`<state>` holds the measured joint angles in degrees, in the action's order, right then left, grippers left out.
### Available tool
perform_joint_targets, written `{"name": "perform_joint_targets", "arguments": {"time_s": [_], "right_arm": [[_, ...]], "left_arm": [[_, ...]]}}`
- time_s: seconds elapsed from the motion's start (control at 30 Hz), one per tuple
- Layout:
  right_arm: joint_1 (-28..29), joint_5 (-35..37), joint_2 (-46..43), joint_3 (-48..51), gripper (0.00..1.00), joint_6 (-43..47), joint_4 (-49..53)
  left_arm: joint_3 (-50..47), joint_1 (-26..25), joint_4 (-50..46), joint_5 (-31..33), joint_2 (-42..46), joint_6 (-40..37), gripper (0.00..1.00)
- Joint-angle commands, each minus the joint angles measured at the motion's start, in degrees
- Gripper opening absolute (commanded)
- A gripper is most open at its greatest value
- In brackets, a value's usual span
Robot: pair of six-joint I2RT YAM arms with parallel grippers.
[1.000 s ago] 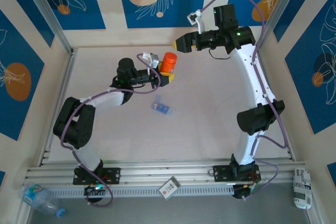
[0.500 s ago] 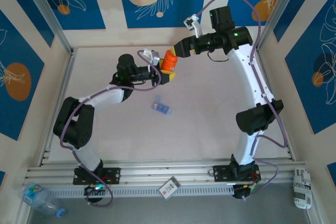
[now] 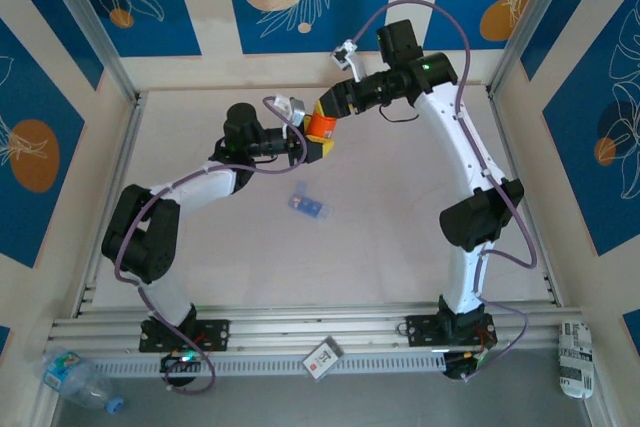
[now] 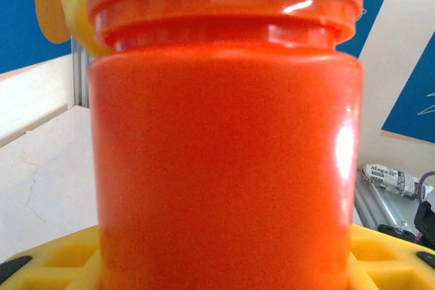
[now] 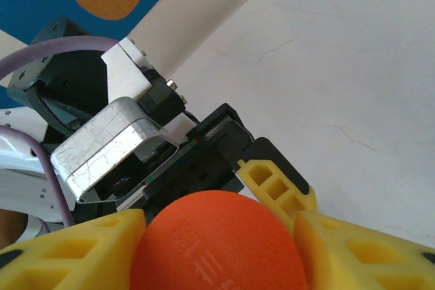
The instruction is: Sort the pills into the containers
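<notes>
An orange cylindrical bottle (image 3: 320, 125) is held upright above the back middle of the table. My left gripper (image 3: 312, 143) is shut on its body (image 4: 224, 154), with yellow fingers (image 4: 51, 263) on either side. From above and behind, my right gripper (image 3: 326, 107) has its yellow fingers (image 5: 75, 249) pressed against both sides of the round orange cap (image 5: 217, 252). The blue translucent containers box (image 3: 308, 205) lies flat on the table, nearer than the bottle and apart from both grippers. The pills are hidden.
Blue-and-white patterned walls and aluminium posts (image 3: 95, 27) close in the table at the back and sides. Below the front rail lie a plastic water bottle (image 3: 75, 377), a small card box (image 3: 322, 357) and a printed packet (image 3: 575, 357).
My right gripper has swung left from the back right onto the bottle's cap and closed its fingers on it. The left arm and the bottle have stayed in place.
</notes>
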<state>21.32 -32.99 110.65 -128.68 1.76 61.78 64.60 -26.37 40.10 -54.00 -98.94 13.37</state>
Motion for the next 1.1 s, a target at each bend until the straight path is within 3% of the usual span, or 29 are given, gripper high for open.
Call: {"name": "perform_joint_targets", "arguments": {"time_s": [0.0,0.3,0.67,0.83,1.07], "right_arm": [[0.16,-1.04,-0.29,-1.86,0.5,0.27,1.59],[2.27,3.41,-3.35,6.3,0.33,-4.81,-4.1],[10.95,24.34,-10.75,26.75,0.32,-25.96,-24.8],[11.84,27.63,-11.14,28.26,0.32,-30.14,-26.79],[10.0,26.01,-11.32,25.72,0.4,-30.52,-24.57]], "left_arm": [[1.37,-0.26,0.86,-1.63,0.06,-0.71,0.0],[1.78,-0.26,1.74,-0.31,-0.29,0.01,0.0],[-0.54,-0.26,3.52,6.31,2.14,-0.89,0.0],[-1.22,-0.25,3.28,8.01,2.8,-1.7,0.0],[-0.81,-0.26,2.71,7.94,1.91,-1.73,0.0]]}}
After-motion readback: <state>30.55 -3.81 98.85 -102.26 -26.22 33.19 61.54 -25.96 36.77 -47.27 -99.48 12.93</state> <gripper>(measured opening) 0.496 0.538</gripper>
